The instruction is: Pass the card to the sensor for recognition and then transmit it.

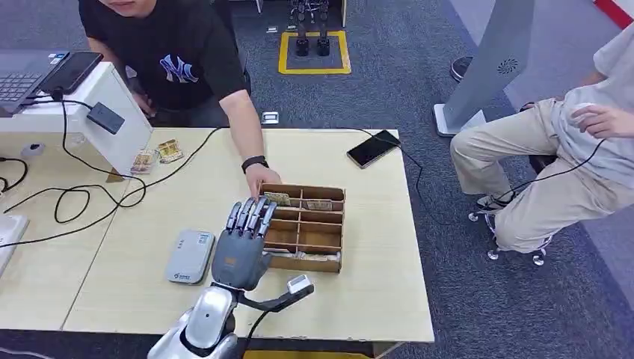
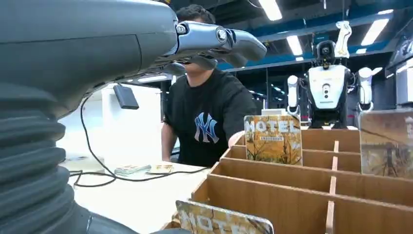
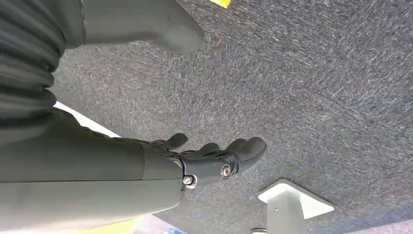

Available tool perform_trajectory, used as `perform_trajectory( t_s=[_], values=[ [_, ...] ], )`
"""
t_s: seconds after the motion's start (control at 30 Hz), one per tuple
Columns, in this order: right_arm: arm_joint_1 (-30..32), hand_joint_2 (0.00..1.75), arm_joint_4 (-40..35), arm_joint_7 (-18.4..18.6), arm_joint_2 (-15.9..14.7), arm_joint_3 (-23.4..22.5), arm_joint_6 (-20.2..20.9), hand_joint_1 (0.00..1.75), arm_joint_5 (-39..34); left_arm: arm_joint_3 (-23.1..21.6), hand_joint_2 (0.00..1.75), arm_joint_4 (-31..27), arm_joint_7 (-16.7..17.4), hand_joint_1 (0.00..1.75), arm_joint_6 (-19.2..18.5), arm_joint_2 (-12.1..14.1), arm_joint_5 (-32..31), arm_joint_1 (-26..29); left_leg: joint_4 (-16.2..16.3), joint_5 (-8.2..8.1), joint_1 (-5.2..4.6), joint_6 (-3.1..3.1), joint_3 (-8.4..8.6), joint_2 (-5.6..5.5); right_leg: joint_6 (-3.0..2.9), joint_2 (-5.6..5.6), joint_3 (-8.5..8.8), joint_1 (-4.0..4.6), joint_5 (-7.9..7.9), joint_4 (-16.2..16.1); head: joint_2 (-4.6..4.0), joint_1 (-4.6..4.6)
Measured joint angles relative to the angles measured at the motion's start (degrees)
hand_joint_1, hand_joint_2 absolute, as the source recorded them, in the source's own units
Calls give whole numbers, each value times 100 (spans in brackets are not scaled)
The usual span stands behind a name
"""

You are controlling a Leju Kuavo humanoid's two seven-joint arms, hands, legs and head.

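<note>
A wooden divided box (image 1: 305, 261) stands on the light table (image 1: 134, 292). Cards stand in its far cells: one (image 1: 277, 198) under a person's hand (image 1: 261, 178), another (image 1: 318, 204) beside it. My left hand (image 1: 243, 243) hovers over the box's left edge, fingers stretched forward, holding nothing. The grey-white card sensor (image 1: 191, 256) lies just left of that hand. In the left wrist view my left hand (image 2: 97, 48) reaches above the box (image 2: 302, 195); a "HOTEL" card (image 2: 272, 139) stands upright, with a near card (image 2: 224, 222) and a third card (image 2: 387, 144). My right hand (image 3: 204, 158) hangs over carpet, holding nothing.
A person in black (image 1: 172, 60) leans over the table's far side. Another person (image 1: 568, 149) sits at the right. A phone (image 1: 373, 148) on a cable lies at the far right corner. Loose cards (image 1: 157, 155), cables and a white stand (image 1: 112, 112) occupy the left.
</note>
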Motion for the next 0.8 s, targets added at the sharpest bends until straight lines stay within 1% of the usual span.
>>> perform_trajectory(
  t_s=[0.1, 0.2, 0.27, 0.3, 0.37, 0.47, 0.6, 0.8],
  values=[
    [-1, 175, 0, 4, 0, 0, 0, 0, 2, 7, 175, -11, 44, 0, 221, 2, 0, 3, 0, 0, 0, 0, 0, 0, 0, 0, 0, 0, 0, 0, 0, 0],
    [-1, 175, 2, -2, 0, 0, 0, 0, -11, 11, 175, -33, 22, 0, 200, 11, 0, 3, 0, 0, 0, 0, 0, 0, 0, 0, 0, 0, 0, 0, 0, 0],
    [-2, 175, 11, -42, 0, 0, 0, 0, -61, 20, 175, -33, -186, 0, 52, 9, 0, 6, 0, 0, 0, 0, 0, 0, 0, 0, 0, 0, 0, 0, 0, 0],
    [-2, 175, 24, -52, -2, 2, 2, 0, -76, 37, 175, -33, -368, 0, -123, 7, -2, 5, 0, 0, 0, 0, 0, 0, 0, 0, 0, 0, 0, 0, 0, 0],
    [-3, 175, 39, -74, -4, 4, 2, 0, -140, 46, 175, -15, -652, 0, -358, 13, 2, 5, 0, 0, 0, 0, 0, 0, 0, 0, 0, 0, 0, 0, 0, 0],
    [-3, 175, 59, -98, -11, 7, 2, 0, -210, 46, 175, 72, -940, 0, -634, 31, 31, -1, 0, 0, 0, 0, 1, 1, 0, 1, -1, 0, 0, 0, 0, 0],
    [-3, 175, 63, -79, -11, 13, 0, 0, -243, 46, 175, 199, -1091, 0, -854, 46, 55, -26, 0, 0, 0, 0, 1, 1, 0, 1, -2, 0, 0, 0, 0, 0],
    [-4, 175, 63, -74, -11, 37, 2, 0, -236, 46, 175, 369, -1198, 0, -1127, 81, 105, -105, 0, 0, 0, 0, 0, 1, 0, 0, -3, 0, 0, 0, 0, 0]
  ],
)
